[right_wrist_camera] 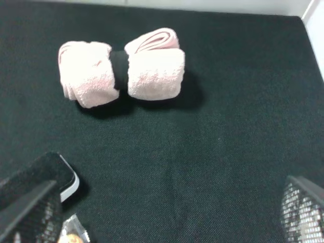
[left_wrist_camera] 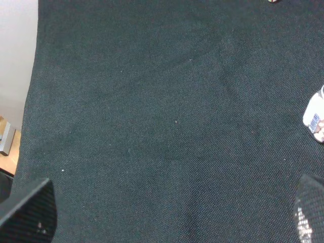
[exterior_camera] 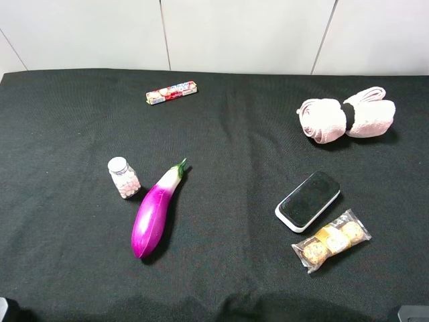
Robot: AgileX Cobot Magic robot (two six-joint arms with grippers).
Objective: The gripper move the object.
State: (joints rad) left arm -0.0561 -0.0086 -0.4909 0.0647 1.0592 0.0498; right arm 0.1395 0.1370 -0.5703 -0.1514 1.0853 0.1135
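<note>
No writing is legible; the pellet bottle [exterior_camera: 124, 177] stands beside the eggplant [exterior_camera: 155, 212], apart from both spread-open hands

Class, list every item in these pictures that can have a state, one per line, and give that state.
Pellet bottle: upright, cap on, untouched.
Eggplant: lying flat beside the bottle.
Candy roll: lying flat, wrapped.
Pink towel: rolled, bound by a black band.
Phone: face up, screen dark.
Snack pack: sealed, lying flat.
Left tool: open, holding nothing.
Right tool: open, holding nothing.
</note>
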